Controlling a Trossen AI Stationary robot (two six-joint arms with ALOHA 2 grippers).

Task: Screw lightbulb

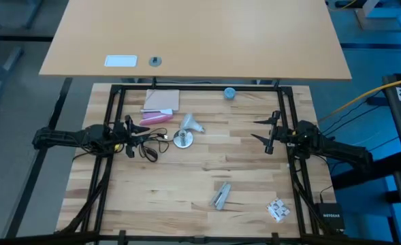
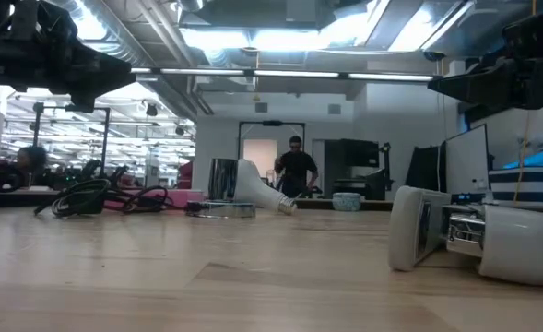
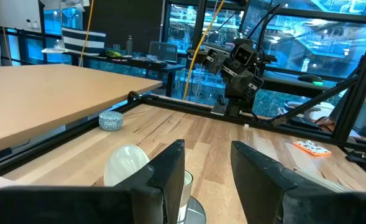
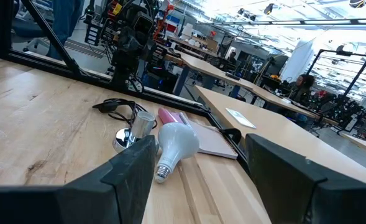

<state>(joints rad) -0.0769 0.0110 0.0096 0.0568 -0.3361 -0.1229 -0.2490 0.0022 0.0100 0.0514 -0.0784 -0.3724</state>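
Note:
The white lightbulb lies on its side on the wooden table, its grey neck toward the table's right. Just beside it a short metal socket stands upright on a round shiny disc. My left gripper waits level at the table's left, left of the bulb, with a narrow gap between its fingers and nothing in it. My right gripper waits level at the right, open wide, pointing toward the bulb from a distance.
A black cable lies coiled by my left gripper. A pink object and a notebook lie at the far left, and a small blue round object at the far edge. A white-and-metal device and a small flat patterned piece lie near the front.

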